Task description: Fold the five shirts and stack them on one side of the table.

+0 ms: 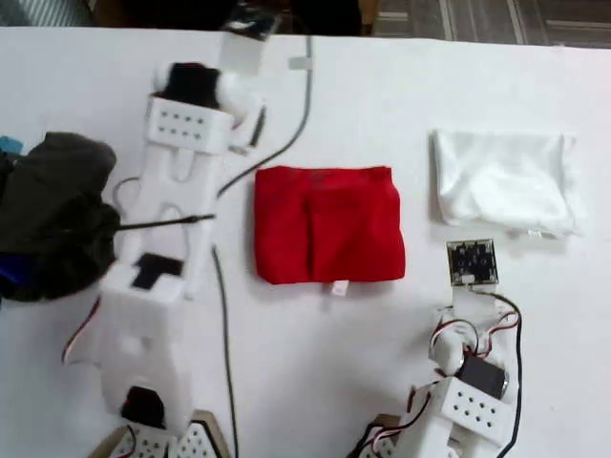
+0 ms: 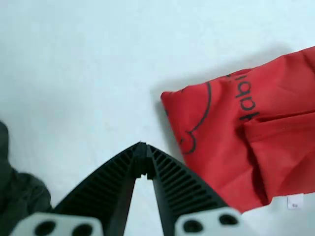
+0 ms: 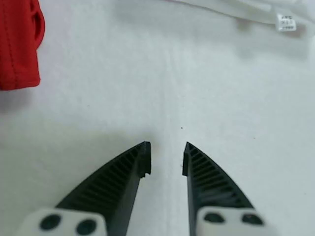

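In the middle of the table [image 1: 382, 86]: your red shirt [image 1: 329, 224] lies folded into a flat, squarish packet, with a small tag at its near edge.
White shirt [image 1: 506, 181]: also folded, lying well apart from the red one, on the right arm's side toward the far part of the table.
Dark heap [image 1: 52, 215]: crumpled, unfolded cloth at the left edge beside the left arm. You cannot tell how many shirts are in it.
Left gripper [image 2: 142, 169]: fingers pressed together with nothing between them, over bare table just beside a corner of the red shirt.
Right gripper [image 3: 166, 160]: fingers a little apart and holding nothing, over bare table near the white shirt's tagged edge, with the red shirt off to one side.
Step in hand: as I read it, the red shirt's folding is done and it is ready to be stacked. Two shirts are folded and the heap is not yet started.
Next move: you likely need to carry the red packet onto the white shirt. Part the left fingers first, take an edge through all layers, and lift low so the folds don't fall open. Line the edges up before you let go.
Risk: if you pinch only the top layer, the packet will probably unfold as you drag it.
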Robot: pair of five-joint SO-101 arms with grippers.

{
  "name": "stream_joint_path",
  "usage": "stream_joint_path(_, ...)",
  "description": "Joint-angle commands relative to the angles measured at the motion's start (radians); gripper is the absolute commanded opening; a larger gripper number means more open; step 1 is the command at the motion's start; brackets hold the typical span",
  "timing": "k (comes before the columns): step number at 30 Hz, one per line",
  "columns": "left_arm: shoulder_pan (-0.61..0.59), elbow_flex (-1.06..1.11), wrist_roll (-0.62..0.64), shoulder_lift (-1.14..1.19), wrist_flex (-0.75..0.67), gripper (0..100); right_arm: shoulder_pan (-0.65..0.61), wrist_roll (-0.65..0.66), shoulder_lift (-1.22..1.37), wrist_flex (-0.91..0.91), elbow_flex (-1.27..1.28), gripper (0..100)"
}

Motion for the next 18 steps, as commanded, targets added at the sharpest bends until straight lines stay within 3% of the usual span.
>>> stream_joint_path(1,-0.077,0.231,-0.012,-0.198,-0.048,3,0.005,-0.009,-0.015,-0.019,-0.003,11.6)
stream_joint_path(18,-0.351,1.119,-0.098,-0.69,-0.48,3,-0.033,-0.008,-0.005,0.036,-0.114,11.5)
